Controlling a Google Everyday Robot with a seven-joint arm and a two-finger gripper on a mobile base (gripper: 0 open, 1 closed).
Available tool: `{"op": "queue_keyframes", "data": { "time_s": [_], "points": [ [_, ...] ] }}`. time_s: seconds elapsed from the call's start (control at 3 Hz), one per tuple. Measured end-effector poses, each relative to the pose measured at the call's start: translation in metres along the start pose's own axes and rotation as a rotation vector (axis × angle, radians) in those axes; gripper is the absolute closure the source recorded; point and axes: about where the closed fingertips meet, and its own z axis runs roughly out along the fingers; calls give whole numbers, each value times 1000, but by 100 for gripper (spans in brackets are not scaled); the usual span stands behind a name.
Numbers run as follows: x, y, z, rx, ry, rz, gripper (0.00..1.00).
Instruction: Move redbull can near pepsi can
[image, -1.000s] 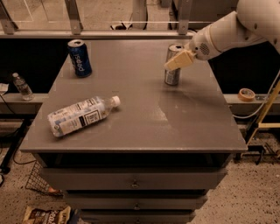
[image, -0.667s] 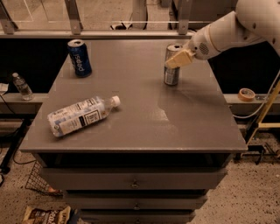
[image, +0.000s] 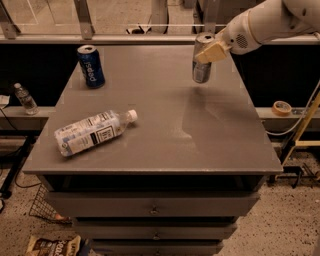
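Observation:
The redbull can (image: 201, 67) is a slim silver can near the far right of the grey table (image: 165, 145). It is held upright, a little above the tabletop. My gripper (image: 212, 50) comes in from the upper right on a white arm, and its beige fingers are shut on the can's upper part. The pepsi can (image: 91, 66), dark blue with white lettering, stands upright at the far left of the table, well apart from the redbull can.
A clear plastic bottle (image: 92, 133) lies on its side at the front left of the table. A small bottle (image: 25, 98) stands on a ledge to the left. A tape roll (image: 282, 107) and a yellow frame (image: 306, 131) are to the right. A railing runs behind.
The gripper has lifted the redbull can off the tabletop and moved it slightly upward. The pepsi can and the bottle have not moved.

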Motion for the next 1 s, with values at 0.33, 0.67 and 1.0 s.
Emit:
{"op": "queue_keyframes", "data": {
  "time_s": [0.33,0.67,1.0],
  "points": [
    [0,0,0,0,0,0,100],
    [-14,9,19,-34,-10,-7,100],
    [-43,28,46,-85,-17,-36,100]
  ]
}}
